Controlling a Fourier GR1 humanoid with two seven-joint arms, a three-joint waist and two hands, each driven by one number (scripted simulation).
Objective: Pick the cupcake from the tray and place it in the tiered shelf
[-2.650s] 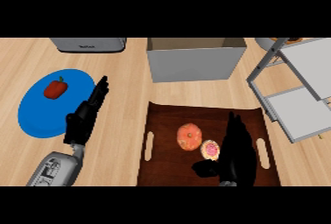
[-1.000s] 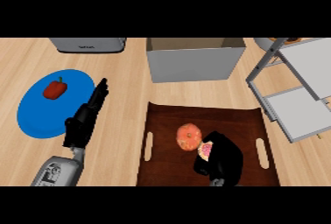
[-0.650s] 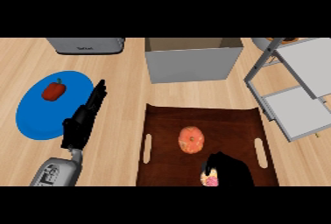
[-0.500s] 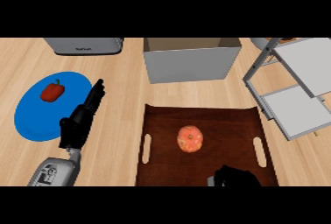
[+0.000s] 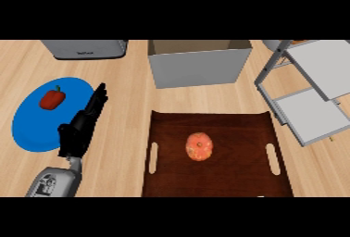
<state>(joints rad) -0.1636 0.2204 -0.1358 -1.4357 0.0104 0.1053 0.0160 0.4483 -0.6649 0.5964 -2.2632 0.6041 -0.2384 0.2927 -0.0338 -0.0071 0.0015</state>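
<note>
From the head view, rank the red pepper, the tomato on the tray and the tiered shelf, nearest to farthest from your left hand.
1. Red pepper, on the blue plate beside the left hand.
2. Tomato, mid-tray, to its right.
3. Tiered shelf, far right.

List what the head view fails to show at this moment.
- Right hand: outside the head view, nowhere visible.
- Cupcake: not visible; the tray carries only an orange round item.
- Tiered shelf: cut off by the right edge.
- Grey appliance and grey box: tops cut off at the upper edge.
- Left hand: seen edge-on beside the blue plate.
</note>
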